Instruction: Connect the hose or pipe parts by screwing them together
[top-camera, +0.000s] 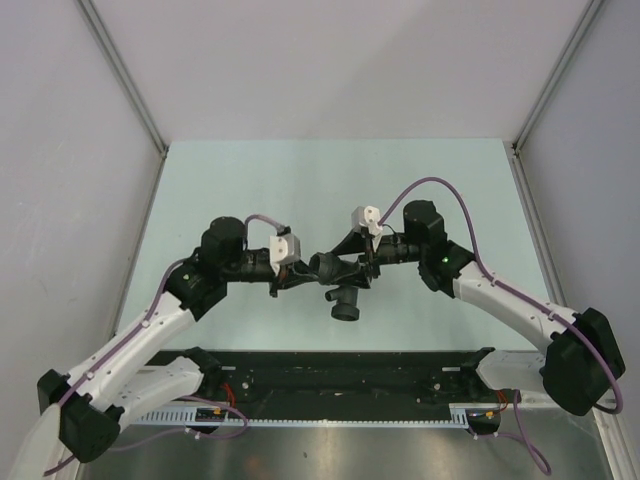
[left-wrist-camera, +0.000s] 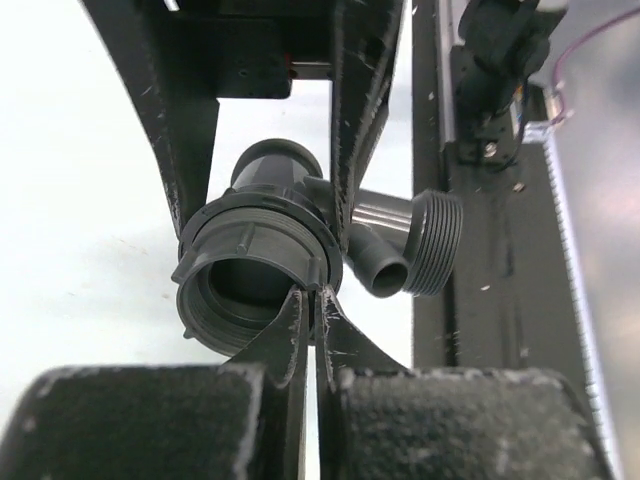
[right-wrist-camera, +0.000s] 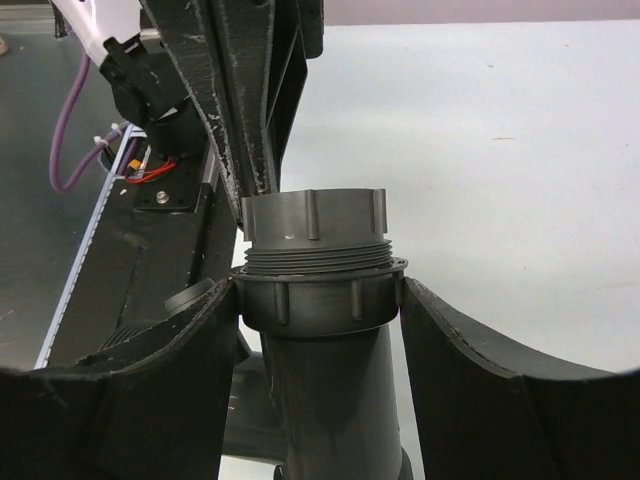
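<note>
Status: joint started, not judged complete.

The dark grey plastic branched pipe fitting (right-wrist-camera: 325, 390) is held over the middle of the pale green desk (top-camera: 300, 180), between the two arms. In the top view one branch points toward 6 o'clock.

Right tool (right-wrist-camera: 320, 300): enters from 3 o'clock and is clamped on the fitting, one finger on each side of its flanged ring.

Left tool (left-wrist-camera: 308, 305): enters from 9 o'clock. Its fingers are pressed together, tip to tip, at the lower rim of the open mouth. Nothing shows between them, so it appears to hold no part.

Done: a dark grey plastic ribbed collar (right-wrist-camera: 312, 215) sits on the end of the fitting and is engaged on its thread.

Left: a band of bare thread (right-wrist-camera: 315, 257) shows between the collar and the flanged ring, which suggests the collar is not wound fully home. The left tool would likely need to part, take the collar by its ribs and turn it while the right tool holds the body.

Open item: the threaded side mouth (left-wrist-camera: 435, 245) and the small plain spigot (left-wrist-camera: 380, 270) carry nothing. Whether further parts belong there cannot be told.
</note>
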